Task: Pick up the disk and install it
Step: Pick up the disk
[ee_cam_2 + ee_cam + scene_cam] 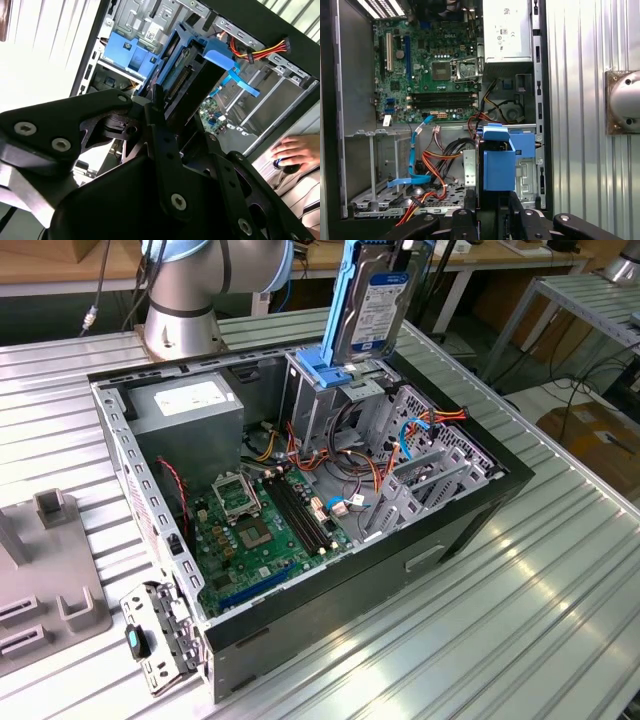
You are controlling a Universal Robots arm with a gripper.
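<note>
The disk [372, 295], silver-grey with a blue-and-white label and a bright blue frame, stands upright over the open computer case [470, 510]. Its lower end is at the top of the drive cage [325, 405]; I cannot tell whether they touch. In both wrist views my gripper [184, 117] [492, 202] is shut on the disk [182, 75], black fingers [162, 135] on either flat side. The first wrist view looks along the disk's blue frame [499, 162] into the case.
A second blue bracket [352, 378] [131, 50] sits in the cage. Inside the case lie the power supply [190, 405], the motherboard [255, 525] and orange cables [440, 418]. A grey fixture [50, 570] stands at the exterior view's left. A person's hand [295, 150] rests beyond the case.
</note>
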